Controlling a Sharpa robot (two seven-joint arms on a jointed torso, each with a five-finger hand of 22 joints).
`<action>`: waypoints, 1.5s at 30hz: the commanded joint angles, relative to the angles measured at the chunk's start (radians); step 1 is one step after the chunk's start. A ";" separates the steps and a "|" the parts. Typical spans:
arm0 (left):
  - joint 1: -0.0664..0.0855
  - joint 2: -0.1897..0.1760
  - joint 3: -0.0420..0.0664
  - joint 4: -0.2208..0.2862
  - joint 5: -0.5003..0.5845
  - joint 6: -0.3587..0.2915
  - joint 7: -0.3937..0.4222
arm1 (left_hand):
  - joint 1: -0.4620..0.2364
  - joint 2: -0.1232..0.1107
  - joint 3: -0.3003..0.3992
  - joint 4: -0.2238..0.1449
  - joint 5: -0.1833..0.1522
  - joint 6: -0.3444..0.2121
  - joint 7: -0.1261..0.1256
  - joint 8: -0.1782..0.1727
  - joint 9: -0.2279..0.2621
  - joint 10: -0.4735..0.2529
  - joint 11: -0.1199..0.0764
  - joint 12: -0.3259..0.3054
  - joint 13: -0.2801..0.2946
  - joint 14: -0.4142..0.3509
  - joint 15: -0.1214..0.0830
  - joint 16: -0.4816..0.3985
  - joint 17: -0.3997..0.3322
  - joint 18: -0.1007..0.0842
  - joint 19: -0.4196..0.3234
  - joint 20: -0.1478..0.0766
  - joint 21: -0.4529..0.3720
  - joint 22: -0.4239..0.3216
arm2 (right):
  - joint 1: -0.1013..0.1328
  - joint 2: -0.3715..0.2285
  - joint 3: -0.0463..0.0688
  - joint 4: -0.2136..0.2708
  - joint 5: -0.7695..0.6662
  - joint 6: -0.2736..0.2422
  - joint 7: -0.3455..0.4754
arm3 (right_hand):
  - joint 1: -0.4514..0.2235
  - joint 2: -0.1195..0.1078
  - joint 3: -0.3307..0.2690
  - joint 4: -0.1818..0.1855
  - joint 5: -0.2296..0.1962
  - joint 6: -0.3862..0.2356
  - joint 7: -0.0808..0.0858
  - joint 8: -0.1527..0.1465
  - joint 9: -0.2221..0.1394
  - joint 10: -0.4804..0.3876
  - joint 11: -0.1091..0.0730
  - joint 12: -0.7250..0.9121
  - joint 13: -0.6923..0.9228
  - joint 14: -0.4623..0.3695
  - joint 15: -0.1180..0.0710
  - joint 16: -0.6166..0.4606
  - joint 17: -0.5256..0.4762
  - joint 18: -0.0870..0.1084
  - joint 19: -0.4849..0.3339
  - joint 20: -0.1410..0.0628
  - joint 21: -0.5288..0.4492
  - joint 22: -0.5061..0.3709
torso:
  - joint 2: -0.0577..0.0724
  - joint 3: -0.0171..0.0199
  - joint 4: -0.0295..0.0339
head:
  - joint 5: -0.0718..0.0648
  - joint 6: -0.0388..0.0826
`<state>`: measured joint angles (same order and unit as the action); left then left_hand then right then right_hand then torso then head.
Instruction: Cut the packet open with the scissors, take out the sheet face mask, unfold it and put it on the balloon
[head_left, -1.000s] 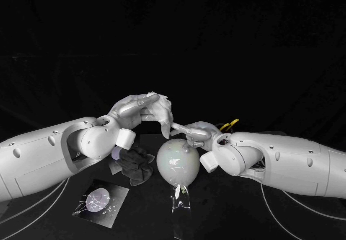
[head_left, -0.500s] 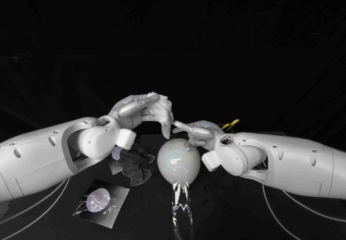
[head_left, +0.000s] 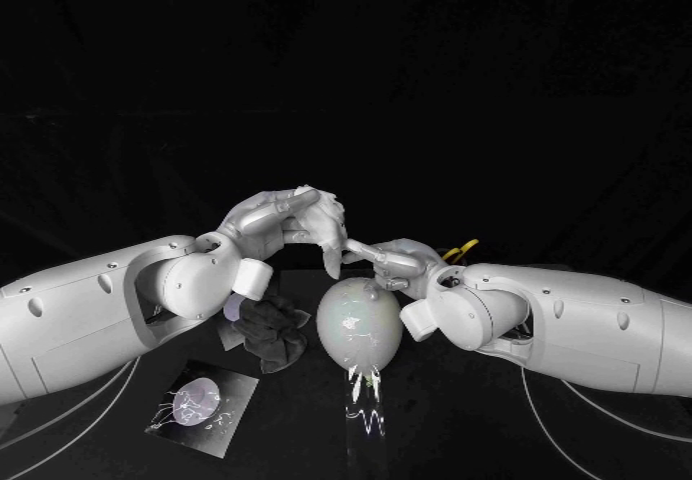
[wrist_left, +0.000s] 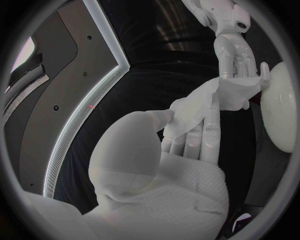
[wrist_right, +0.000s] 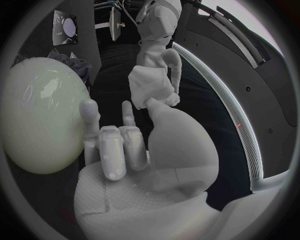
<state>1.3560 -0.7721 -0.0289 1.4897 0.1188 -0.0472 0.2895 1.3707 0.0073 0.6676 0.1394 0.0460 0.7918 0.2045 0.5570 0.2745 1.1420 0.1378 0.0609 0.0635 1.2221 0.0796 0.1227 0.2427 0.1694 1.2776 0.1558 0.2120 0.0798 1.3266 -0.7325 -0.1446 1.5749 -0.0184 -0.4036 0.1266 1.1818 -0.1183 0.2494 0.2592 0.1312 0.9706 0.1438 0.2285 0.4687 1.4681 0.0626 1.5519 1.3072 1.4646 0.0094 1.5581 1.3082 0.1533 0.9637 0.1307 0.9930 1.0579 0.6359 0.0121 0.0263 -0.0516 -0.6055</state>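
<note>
The left arm (head_left: 87, 310) and right arm (head_left: 577, 320) are clad in smooth white shells, marked with small dark holes (head_left: 32, 306). Thin pale cables (head_left: 90, 408) are hung beneath. The left robot hand (head_left: 284, 222) and right robot hand (head_left: 392, 260) are finished in silver, with the palms (wrist_left: 187, 185) finely textured.

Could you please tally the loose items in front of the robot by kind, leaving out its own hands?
Pale egg-shaped balloon: 1
White sheet face mask: 1
Dark printed packet: 2
Crumpled dark cloth: 1
Yellow-handled scissors: 1
Total: 6
</note>
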 joint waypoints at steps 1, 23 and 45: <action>0.002 0.003 0.001 0.003 0.000 0.015 0.010 | -0.001 0.008 0.001 -0.002 0.003 0.008 -0.003 0.002 0.001 0.008 0.001 0.005 0.000 0.001 -0.004 0.005 0.001 0.012 0.002 0.000 0.004 0.000 | 0.002 0.006 0.001 -0.007 -0.009 -0.007 0.005 | 0.005 0.004 -0.006 -0.001 -0.010 -0.003 -0.001 0.008 0.001 0.091 0.007 0.004 0.249 0.097 0.007 0.006 0.247 0.004 -0.007 -0.002 0.007 0.002 | 0.000 0.0000 0.0008 | 0.000 0.001; 0.002 0.005 0.001 0.004 -0.002 0.016 0.009 | -0.002 0.008 0.001 -0.002 0.003 0.008 -0.003 0.002 0.001 0.008 0.001 0.005 0.000 0.002 -0.004 0.006 0.002 0.012 0.002 -0.001 0.004 0.000 | 0.011 0.027 0.002 -0.026 -0.037 -0.033 -0.011 | 0.144 0.070 0.083 -0.102 -0.072 0.017 -0.023 0.050 0.008 0.103 -0.014 0.019 0.264 0.106 -0.010 0.013 0.263 0.000 0.015 -0.014 0.048 0.043 | 0.000 0.0004 -0.0002 | -0.002 0.006; 0.002 0.007 0.001 -0.001 -0.002 0.011 0.005 | -0.002 0.008 0.001 -0.002 0.003 0.008 -0.003 0.002 0.001 0.008 0.001 0.005 0.000 0.002 -0.004 0.006 0.002 0.012 0.002 -0.001 0.004 0.000 | 0.011 0.026 0.002 -0.014 0.004 -0.014 0.036 | 0.040 0.046 0.043 -0.049 -0.079 0.008 -0.013 0.049 0.000 0.103 -0.005 0.019 0.264 0.106 -0.005 0.013 0.263 -0.004 0.020 -0.013 0.059 0.057 | 0.000 0.0003 -0.0008 | -0.007 0.011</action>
<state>1.3560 -0.7671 -0.0290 1.4878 0.1175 -0.0475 0.2874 1.3707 0.0073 0.6676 0.1394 0.0457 0.7946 0.2001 0.5561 0.2740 1.1419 0.1378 0.0609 0.0635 1.2220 0.0798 0.1226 0.2430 0.1707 1.2758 0.1574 0.2119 0.0798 1.3371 -0.7061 -0.1438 1.5592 -0.0252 -0.4389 0.1371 1.2239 -0.0722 0.2895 0.2062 0.0555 0.9845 0.1299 0.2784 0.4688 1.4683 0.0553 1.5659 1.3075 1.4684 0.0052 1.5673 1.3073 0.1452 0.9802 0.1144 1.0511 1.1143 0.6361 0.0125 0.0259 -0.0582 -0.5945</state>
